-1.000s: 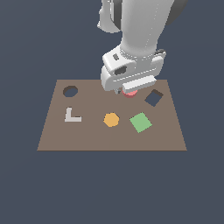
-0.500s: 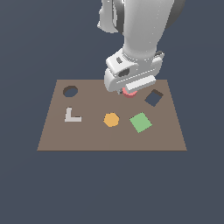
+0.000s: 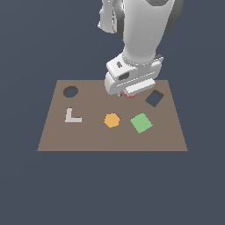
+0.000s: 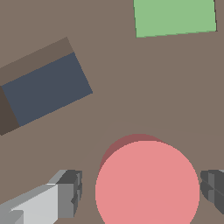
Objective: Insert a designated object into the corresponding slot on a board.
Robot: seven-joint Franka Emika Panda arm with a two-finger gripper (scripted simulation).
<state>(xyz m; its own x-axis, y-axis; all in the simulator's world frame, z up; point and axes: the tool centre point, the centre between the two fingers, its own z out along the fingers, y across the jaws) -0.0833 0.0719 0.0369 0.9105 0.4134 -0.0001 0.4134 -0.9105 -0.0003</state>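
Two fingers of the claw stand wide apart on either side of the red disc lying on the brown board, gaps showing both sides, gripping nothing, with the square hole and green square nearby and the round hole well apart.

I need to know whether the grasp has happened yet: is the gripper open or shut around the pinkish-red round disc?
Open. In the wrist view the gripper fingers stand either side of the pinkish-red round disc, with visible gaps.
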